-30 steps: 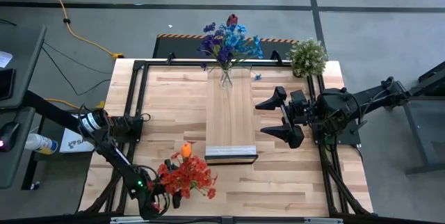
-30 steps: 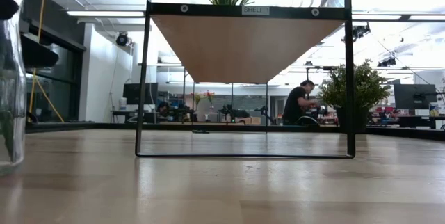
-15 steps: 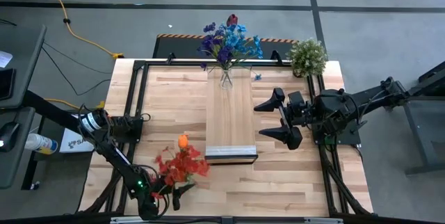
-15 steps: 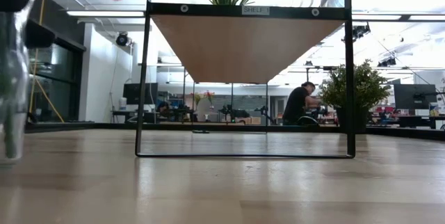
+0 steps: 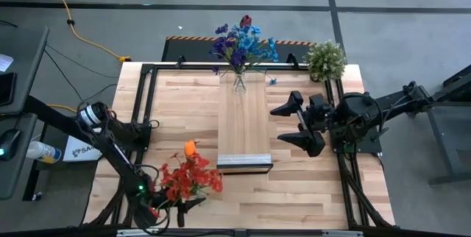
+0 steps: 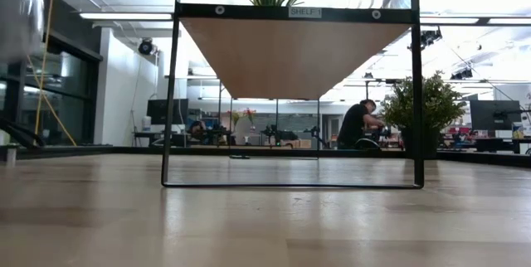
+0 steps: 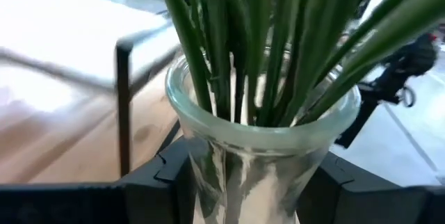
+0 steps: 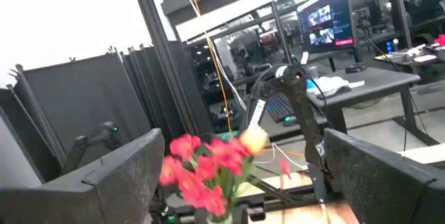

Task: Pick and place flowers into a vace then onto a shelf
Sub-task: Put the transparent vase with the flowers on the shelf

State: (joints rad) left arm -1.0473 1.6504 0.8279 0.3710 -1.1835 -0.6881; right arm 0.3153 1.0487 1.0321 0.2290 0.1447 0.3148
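Observation:
A clear glass vase (image 7: 259, 160) with green stems holds the red and orange flowers (image 5: 188, 178) at the table's near left. My left gripper (image 5: 179, 206) is shut on it, and the vase hangs above the tabletop, showing as a blur at the low view's upper left (image 6: 18, 10). The light-wood shelf (image 5: 244, 130) stands mid-table. At its far end stands a second vase (image 5: 239, 84) of blue and purple flowers. My right gripper (image 5: 296, 124) stays open in the air to the right of the shelf, holding nothing; its wrist view shows the red flowers (image 8: 208, 172). My left gripper pinches the glass vase just below its flared rim (image 7: 208, 156) between its two fingers (image 7: 163, 179), one on each side. The fingers come about level from the table's left. The vase is lifted clear of the table, roughly upright, its flowers standing above the fingers.
A bushy pale-green potted plant (image 5: 325, 59) stands at the far right corner. The shelf rests on a black metal frame (image 6: 170, 101), with open room beneath the board. Bare slatted tabletop (image 5: 309, 185) lies near right. A person (image 6: 355, 126) sits in the room beyond.
My left gripper has risen with the vase. The vase stood on the table a second ago and now hangs clear of it. The red flower heads have shifted a little toward the table's left and far side. My right arm has kept still.

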